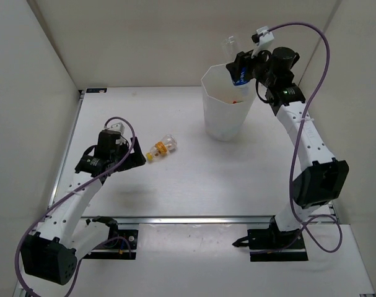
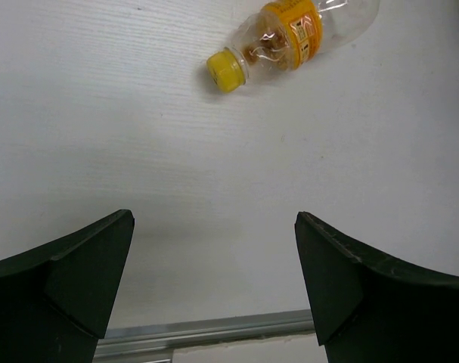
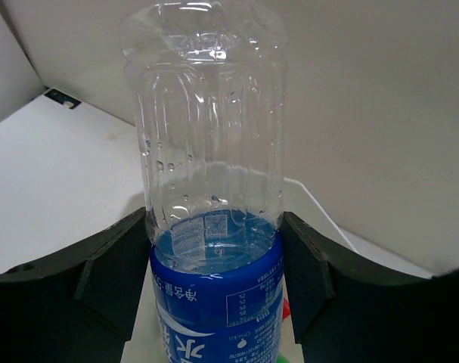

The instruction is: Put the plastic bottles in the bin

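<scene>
Blue-label bottle (image 3: 210, 189), orange-label bottle (image 2: 293, 34) (two); one bin (image 1: 225, 120)

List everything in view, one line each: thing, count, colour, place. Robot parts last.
blue-labelled bottle: one, clear, gripped by the right hand above the bin.
yellow-labelled bottle: one, clear, yellow cap, lying on the table ahead of the left hand.
bin: one, white translucent, far side of table; something red-orange shows inside.
table: one, white.
cables: two, purple, one along each arm.
left hand: black, open, over the table.
right hand: black, shut on the blue-labelled bottle.
</scene>
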You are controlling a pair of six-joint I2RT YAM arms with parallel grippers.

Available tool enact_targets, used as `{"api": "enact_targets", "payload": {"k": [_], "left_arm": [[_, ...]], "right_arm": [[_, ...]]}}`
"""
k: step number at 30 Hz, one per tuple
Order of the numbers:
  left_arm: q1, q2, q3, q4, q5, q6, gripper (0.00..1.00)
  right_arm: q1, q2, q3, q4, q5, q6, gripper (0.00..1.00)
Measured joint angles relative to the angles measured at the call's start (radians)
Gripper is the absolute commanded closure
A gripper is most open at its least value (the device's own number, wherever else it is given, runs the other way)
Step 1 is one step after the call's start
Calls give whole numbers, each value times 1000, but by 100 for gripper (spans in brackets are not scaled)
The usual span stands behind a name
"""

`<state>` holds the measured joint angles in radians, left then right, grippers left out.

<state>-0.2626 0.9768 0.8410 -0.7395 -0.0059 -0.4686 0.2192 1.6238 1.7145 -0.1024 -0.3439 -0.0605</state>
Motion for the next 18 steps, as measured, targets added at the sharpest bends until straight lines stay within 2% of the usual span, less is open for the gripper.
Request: {"api": "enact_targets", "payload": {"k": [3,5,7,8,9,10,13,18], "left_arm": [[13,37,2,28,16,8,1],[16,82,8,43,35,17,1],[15,133,16,55,59,34,2],[14,158,23,56,68,42,2],[12,191,39,56,80,53,1],[10,219,56,56,91,69,2],[-1,324,138,55,129,145,1],[-30,529,344,13,127,274,2]], "right_arm": [[-45,70,0,-3,-35,40,55],[-43,104,-8,-7,-50,53,37],[-36,118,-9,-27,-62,64,28],[-35,120,-9,-33,-64,68,14],[-31,120,-9,-34,-65,78,4],[-30,116,-9,-30,-64,84,1],[-35,81,-32,-14,-50,95,1],[-72,-79,-165,-16,-38,117,1]]}}
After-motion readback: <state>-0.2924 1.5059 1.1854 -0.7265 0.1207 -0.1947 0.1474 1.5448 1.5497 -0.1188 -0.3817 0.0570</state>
